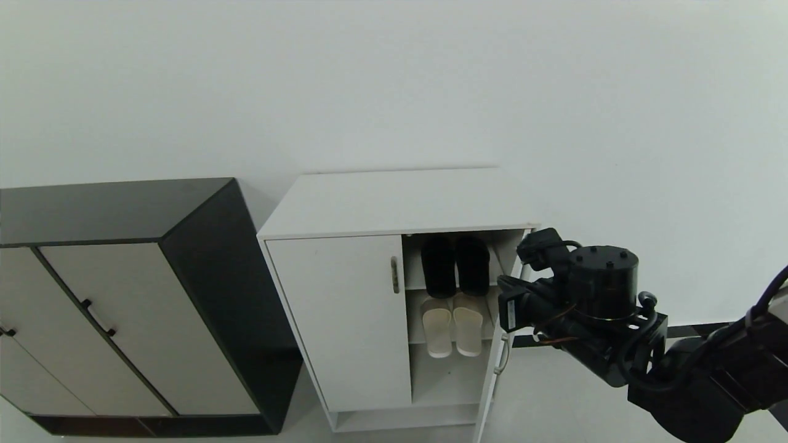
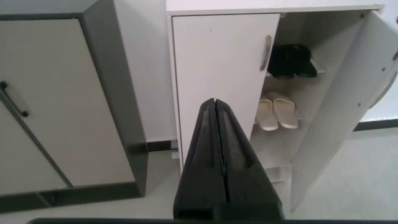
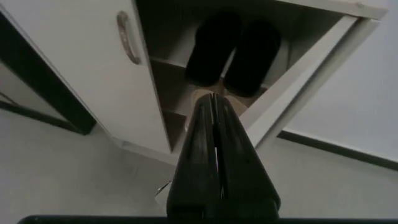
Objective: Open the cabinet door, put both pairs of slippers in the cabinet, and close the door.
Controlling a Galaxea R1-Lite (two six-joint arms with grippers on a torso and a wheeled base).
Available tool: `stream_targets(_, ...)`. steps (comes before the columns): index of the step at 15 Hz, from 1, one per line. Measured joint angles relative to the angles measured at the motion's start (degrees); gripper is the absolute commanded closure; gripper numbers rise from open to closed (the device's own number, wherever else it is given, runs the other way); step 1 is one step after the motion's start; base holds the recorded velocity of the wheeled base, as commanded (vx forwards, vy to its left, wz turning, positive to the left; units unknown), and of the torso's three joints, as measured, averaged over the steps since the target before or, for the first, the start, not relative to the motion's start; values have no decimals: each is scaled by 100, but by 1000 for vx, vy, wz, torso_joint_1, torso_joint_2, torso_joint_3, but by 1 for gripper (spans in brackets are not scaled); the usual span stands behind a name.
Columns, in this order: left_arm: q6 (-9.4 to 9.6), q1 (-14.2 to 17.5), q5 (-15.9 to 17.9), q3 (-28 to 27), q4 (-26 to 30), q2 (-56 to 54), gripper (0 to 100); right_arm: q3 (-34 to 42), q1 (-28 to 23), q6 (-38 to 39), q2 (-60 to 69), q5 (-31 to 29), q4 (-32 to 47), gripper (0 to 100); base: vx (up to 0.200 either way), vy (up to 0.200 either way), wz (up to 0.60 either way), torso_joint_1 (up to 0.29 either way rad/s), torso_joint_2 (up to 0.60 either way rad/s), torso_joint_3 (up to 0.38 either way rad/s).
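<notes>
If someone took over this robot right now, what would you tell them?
Left gripper: shut, empty, facing the cabinet.
Right gripper: shut, empty, by the open door.
Black slippers are on the top shelf, white slippers on the shelf below.
Done: door opened, both pairs in.
Left: close the door.

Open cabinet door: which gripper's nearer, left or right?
Right. The right gripper is close beside the open door, at the slipper shelves; the left gripper hangs farther back, facing the closed door.
</notes>
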State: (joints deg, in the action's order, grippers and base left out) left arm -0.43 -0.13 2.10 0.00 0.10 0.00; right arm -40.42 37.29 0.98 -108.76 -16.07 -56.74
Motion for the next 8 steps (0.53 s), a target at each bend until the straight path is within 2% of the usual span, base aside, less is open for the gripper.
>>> stream_targets(3,0,-2,1,0,0,0,100,269,-293,-98,24,666,-449,100,0,0,0,0,0,0)
stream_targets(8,2,-2,1,0,0,0,100,770,-995,-221,236,1783,-468,100,0,0,0,0,0,0)
